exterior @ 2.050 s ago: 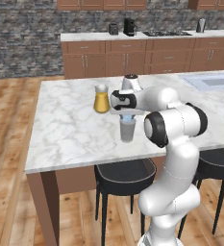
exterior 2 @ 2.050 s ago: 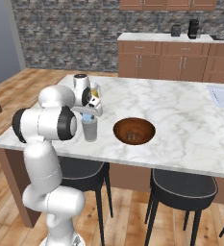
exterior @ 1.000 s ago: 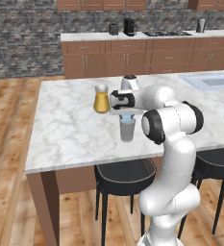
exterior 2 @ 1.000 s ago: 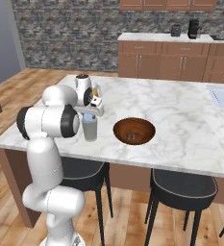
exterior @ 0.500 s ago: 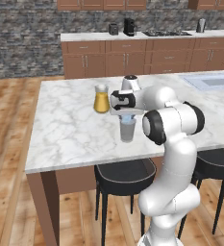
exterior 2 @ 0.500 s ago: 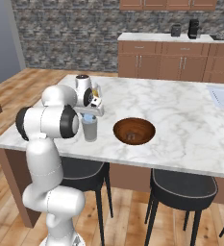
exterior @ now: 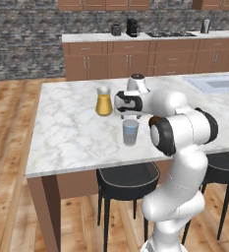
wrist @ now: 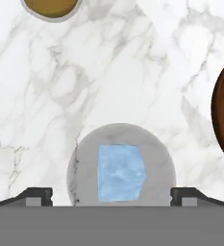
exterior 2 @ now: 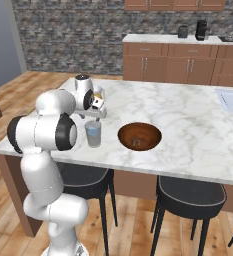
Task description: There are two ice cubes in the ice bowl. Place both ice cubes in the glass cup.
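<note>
Hovering over the glass cup (wrist: pixel 121 169), the fingers (wrist: pixel 35 196) stand spread and empty. One ice cube (wrist: pixel 120 172) lies inside the cup, near the bench's (exterior: pixel 67 133) front edge, beside the ice bowl (exterior 2: pixel 139 136).

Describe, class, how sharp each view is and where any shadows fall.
Left base view: soft, slightly blurred render, glass cup hazy. Right base view: ice bowl shaded darker inside. Hand view: even flat light, coarse pixelation, ice cube edges fuzzy, no glare on the marble counter.
</note>
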